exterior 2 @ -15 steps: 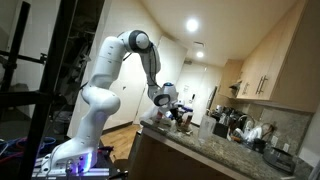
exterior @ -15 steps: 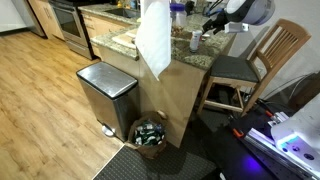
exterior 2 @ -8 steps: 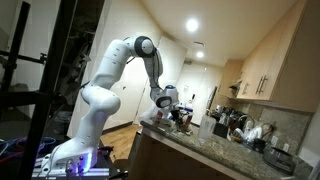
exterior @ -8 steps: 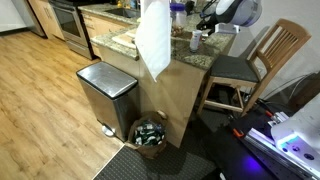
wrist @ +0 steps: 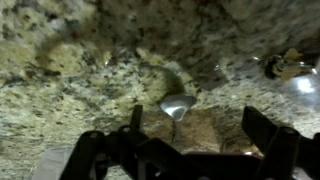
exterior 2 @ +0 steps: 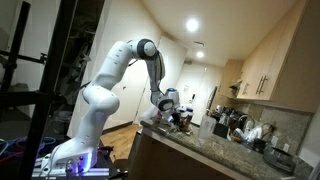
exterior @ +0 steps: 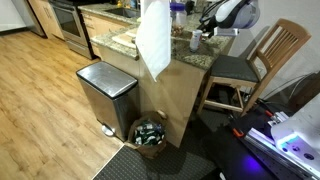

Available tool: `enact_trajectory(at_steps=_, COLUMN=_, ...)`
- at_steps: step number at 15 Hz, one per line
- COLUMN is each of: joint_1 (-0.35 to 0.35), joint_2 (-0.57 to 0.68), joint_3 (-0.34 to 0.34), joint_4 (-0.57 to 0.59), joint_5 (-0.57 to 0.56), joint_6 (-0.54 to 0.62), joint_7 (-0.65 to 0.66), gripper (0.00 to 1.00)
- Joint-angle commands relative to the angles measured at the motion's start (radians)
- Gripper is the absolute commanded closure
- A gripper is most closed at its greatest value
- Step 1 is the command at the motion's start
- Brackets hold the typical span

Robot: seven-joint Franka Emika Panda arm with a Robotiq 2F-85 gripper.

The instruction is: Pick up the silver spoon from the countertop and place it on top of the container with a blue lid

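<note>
the fingers point(wrist: 135, 122) stand wide apart, one dark pad on each side of the wrist view, and nothing is held between them. the gripper point(wrist: 193, 114) hangs low over the countertop point(wrist: 90, 60), its speckled beige-and-brown granite filling nearly the whole view.

the silver spoon point(wrist: 177, 103) lies on the granite in the gap between the pads, nearer the one on the picture's left and touching neither. its rounded bowl faces the camera as a pale oval. only a short, thin piece of handle shows, running from the bowl down the picture toward the gripper's body. so the long axis lies roughly up and down in this view, across the line between the two pads, with the bowl end pointing away from the wrist. the rest of the handle is lost in the shadow.

at the right edge of the wrist view a clear glass jar stands on the slab, well apart from the spoon.

in an exterior view the gripper point(exterior: 205, 26) is down at the countertop point(exterior: 125, 42), and just beside it sits the container with a blue lid point(exterior: 195, 41), too small to make out in detail. a wooden chair point(exterior: 268, 52) stands by the counter and a steel trash can point(exterior: 105, 92) is on the floor in front of it.

in an exterior view the white arm point(exterior 2: 112, 68) bends down to the counter.
</note>
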Motion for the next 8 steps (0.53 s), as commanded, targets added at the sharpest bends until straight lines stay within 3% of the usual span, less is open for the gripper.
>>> enact_trajectory(at_steps=1, joint_1=0.036, joint_2=0.088, joint_3=-0.064, joint_4=0.079, joint_5=-0.033, joint_6=-0.021, joint_7=0.026, gripper=0.00)
enact_trajectory(at_steps=3, joint_1=0.041, joint_2=0.112, joint_3=-0.068, joint_4=0.110, joint_5=-0.025, joint_6=-0.025, joint_7=0.025, gripper=0.00)
enact_trajectory(at_steps=4, joint_1=0.042, joint_2=0.121, joint_3=-0.069, joint_4=0.124, joint_5=-0.025, joint_6=-0.038, joint_7=0.023, gripper=0.25)
enact_trajectory(at_steps=5, joint_1=0.044, joint_2=0.131, joint_3=-0.069, joint_4=0.135, joint_5=-0.022, joint_6=-0.040, joint_7=0.021, gripper=0.28)
enact_trajectory(at_steps=8, joint_1=0.049, joint_2=0.140, joint_3=-0.070, joint_4=0.154, joint_5=-0.018, joint_6=-0.051, joint_7=0.019, gripper=0.49)
